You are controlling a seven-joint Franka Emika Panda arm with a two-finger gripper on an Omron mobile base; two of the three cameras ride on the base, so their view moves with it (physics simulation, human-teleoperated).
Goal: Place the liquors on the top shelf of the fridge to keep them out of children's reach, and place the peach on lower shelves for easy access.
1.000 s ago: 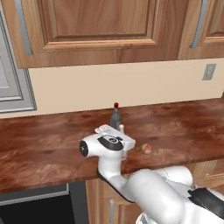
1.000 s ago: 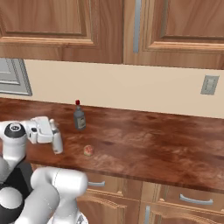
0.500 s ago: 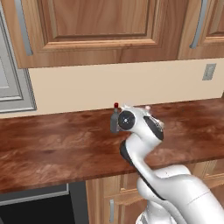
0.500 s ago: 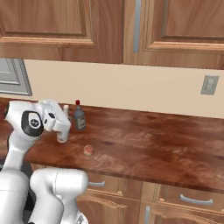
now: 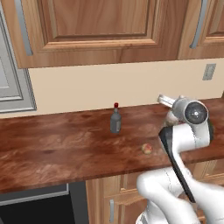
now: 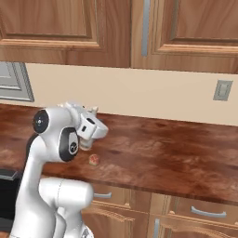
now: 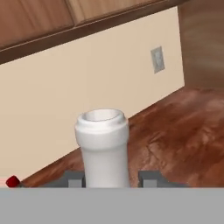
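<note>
Since a second ago the arm has swung from low over the counter's front edge up and across to the right in the left base view, carrying the cream-white liquor bottle (image 7: 103, 146) with it. In the hand view the jaws are clamping that bottle by its body, one finger (image 7: 73, 179) on each side, and its open-looking white neck is pointing up in the picture, so the bottle's long axis is running across the gripper (image 7: 109, 180), not along it. You are holding it clear of the counter (image 5: 57, 148), with the wall and the outlet (image 7: 157, 59) beyond it.

The dark liquor bottle with the red cap (image 5: 115, 119) is standing upright near the back wall, well to the left of the hand in the left base view. The peach (image 5: 148, 149) is lying nearer the front edge, between that bottle and the arm, apart from both.

The fridge is not shown here, so you cannot yet tell which way the top shelf lies from the jaws. Expect to turn toward it, keeping the bottle upright as you go.
</note>
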